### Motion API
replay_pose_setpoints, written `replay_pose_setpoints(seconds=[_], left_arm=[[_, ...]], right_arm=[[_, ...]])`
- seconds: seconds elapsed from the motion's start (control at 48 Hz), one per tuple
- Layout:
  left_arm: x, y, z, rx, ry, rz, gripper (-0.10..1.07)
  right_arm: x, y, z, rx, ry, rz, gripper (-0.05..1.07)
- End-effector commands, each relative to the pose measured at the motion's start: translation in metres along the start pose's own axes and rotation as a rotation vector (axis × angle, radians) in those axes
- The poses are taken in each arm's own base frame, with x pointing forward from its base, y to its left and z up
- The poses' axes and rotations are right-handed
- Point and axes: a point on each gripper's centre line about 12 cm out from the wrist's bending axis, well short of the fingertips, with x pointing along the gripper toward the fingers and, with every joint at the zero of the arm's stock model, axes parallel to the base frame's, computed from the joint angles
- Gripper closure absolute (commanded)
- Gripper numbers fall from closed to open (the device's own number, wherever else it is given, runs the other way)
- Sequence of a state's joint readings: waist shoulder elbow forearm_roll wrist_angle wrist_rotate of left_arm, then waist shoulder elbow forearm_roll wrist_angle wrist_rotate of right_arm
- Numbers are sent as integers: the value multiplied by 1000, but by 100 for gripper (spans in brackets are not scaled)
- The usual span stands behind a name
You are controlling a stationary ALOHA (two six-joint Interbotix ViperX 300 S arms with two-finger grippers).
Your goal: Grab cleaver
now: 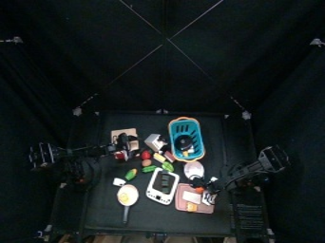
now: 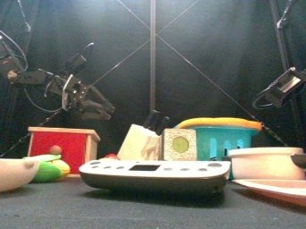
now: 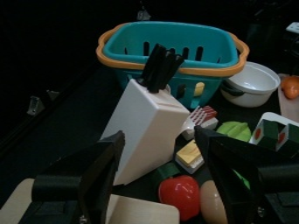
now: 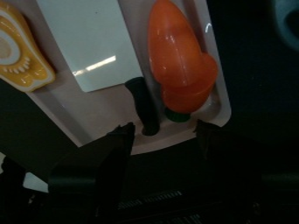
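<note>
My right claw [image 4: 160, 144] hangs over the pink tray [image 4: 176, 131] with its jaws spread wide and nothing between them. Right beneath it lies the cleaver [image 4: 93, 48]: its broad pale blade lies flat on the tray, and its dark handle [image 4: 142, 105] runs from the blade toward the gap between my jaws. I am above it, not touching it. Beside the blade, on the same tray, lies an orange carrot [image 4: 181, 52] with a green stub at its end, and on the blade's other side a yellow-and-white piece [image 4: 21, 48] that I cannot name for certain.

From above, that tray [image 1: 193, 199] sits at about five o'clock on the tabletop [image 1: 102, 214], just beside the white scale [image 1: 162, 185], with a white bowl [image 1: 195, 171] just beyond it toward twelve o'clock.

My left claw [image 3: 158, 162] hovers at about eleven o'clock on the tabletop, its jaws apart and empty. Ahead of it stands a white knife block [image 3: 152, 122] with black handles sticking up. Beyond that sits a teal basket [image 3: 176, 44] with an orange rim. A red tomato [image 3: 181, 194] lies near my left jaws.
</note>
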State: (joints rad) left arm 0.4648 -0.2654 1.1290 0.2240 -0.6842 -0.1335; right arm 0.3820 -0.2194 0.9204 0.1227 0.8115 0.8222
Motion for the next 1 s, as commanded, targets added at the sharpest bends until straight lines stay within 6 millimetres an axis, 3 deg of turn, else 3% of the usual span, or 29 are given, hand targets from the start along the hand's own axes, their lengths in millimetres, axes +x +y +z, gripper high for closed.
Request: replay_pose_setpoints(seconds=[0.0, 0.229, 0.542, 0.979], left_arm=[[1, 1, 5, 2, -18, 4, 0], [1, 1, 4, 1, -14, 4, 0], [1, 1, 4, 1, -15, 4, 0], [1, 2, 4, 1, -14, 5, 0]], right_arm=[[-8, 5, 2, -1, -23, 38, 11], [-1, 13, 3, -5, -44, 76, 13], [8, 14, -3, -11, -13, 58, 24], [19, 15, -5, -21, 4, 36, 27]])
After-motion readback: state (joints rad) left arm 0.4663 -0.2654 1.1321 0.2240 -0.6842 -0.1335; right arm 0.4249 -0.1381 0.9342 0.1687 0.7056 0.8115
